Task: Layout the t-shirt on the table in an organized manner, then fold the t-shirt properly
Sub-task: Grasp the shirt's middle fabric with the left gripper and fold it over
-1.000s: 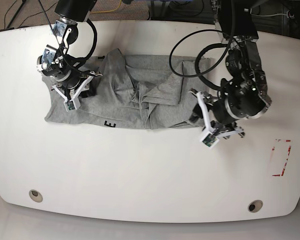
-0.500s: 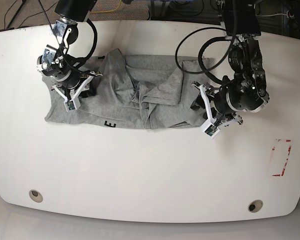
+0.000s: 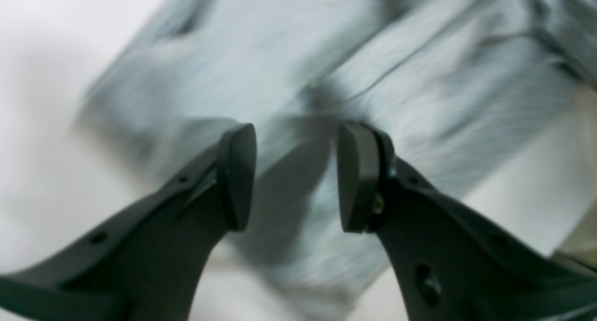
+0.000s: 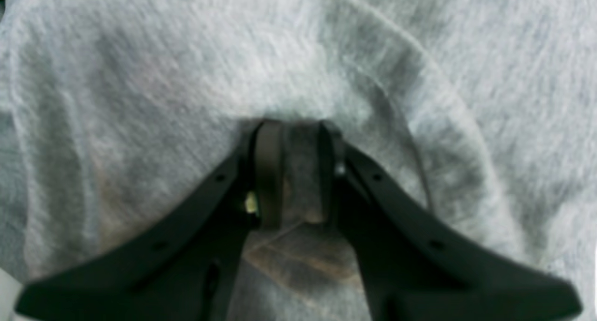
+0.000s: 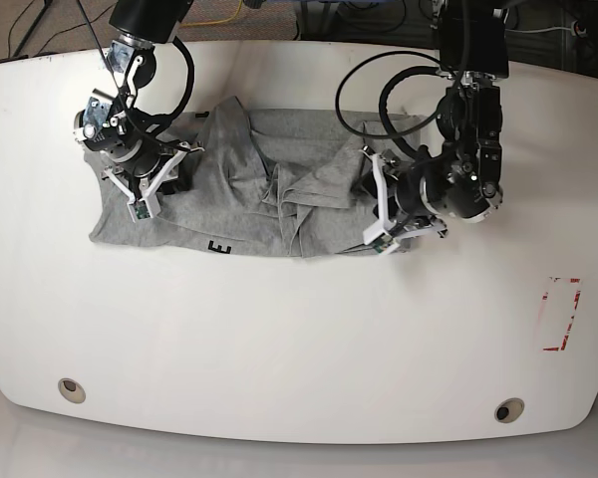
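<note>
The grey t-shirt [image 5: 279,189] lies crumpled and bunched on the far half of the white table [image 5: 279,339], with one black letter "E" [image 5: 219,247] showing at its near hem. My right gripper [image 5: 145,189] is at the shirt's left end. In the right wrist view it [image 4: 298,171] is shut on a raised fold of the shirt [image 4: 186,78]. My left gripper [image 5: 381,214] is over the shirt's right edge. In the left wrist view it [image 3: 296,176] is open just above blurred grey fabric [image 3: 289,64], holding nothing.
Two round grommet holes [image 5: 71,388] [image 5: 508,409] sit near the table's front edge. A red-lined rectangular mark [image 5: 561,314] is at the right. A black cable loop [image 5: 379,115] hangs from the left arm over the shirt's far right part.
My left gripper has moved down and leftward in the base view, over the shirt's right edge. The right gripper has not moved.
</note>
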`<action>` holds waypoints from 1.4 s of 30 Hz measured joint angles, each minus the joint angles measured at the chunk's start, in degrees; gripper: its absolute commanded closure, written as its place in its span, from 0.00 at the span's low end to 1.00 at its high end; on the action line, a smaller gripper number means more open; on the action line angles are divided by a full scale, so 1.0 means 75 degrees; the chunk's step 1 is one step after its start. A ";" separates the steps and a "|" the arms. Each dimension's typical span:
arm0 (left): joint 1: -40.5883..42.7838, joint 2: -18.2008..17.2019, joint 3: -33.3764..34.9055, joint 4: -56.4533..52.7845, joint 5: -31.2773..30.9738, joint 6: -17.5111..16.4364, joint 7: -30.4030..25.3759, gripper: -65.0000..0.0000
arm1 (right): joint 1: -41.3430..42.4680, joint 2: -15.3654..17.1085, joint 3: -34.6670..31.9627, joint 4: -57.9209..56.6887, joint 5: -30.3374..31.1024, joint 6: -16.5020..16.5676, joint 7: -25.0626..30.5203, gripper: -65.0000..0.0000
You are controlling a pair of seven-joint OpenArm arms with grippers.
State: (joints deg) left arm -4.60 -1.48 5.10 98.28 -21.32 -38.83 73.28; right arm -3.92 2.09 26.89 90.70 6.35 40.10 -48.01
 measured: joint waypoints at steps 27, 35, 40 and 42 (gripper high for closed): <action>-0.0723 -0.0475 0.1259 0.0898 -0.1556 -0.0152 0.0912 0.59 | -0.0015 -0.0006 0.0000 0.0003 0.0006 -0.0003 0.0006 0.81; -0.0720 -0.0726 -0.0303 0.0825 -0.0912 -0.0149 0.0545 0.59 | -0.0015 -0.0006 0.0003 0.0006 0.0003 -0.0003 0.0003 0.81; -0.0542 -0.0737 -0.0321 0.0452 -0.0434 -0.0146 0.0038 0.59 | 0.0003 -0.0003 0.0003 0.0009 0.0003 -0.0003 -0.0012 0.81; -0.0405 -0.0691 -0.0291 0.0361 -0.0271 -0.0149 -0.0128 0.60 | 0.0006 -0.0006 0.0003 0.0009 0.0003 -0.0003 -0.0023 0.81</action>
State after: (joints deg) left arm -7.64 -6.66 2.92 100.99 -23.35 -39.94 72.31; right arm -3.88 2.04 26.92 90.76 6.37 40.07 -48.18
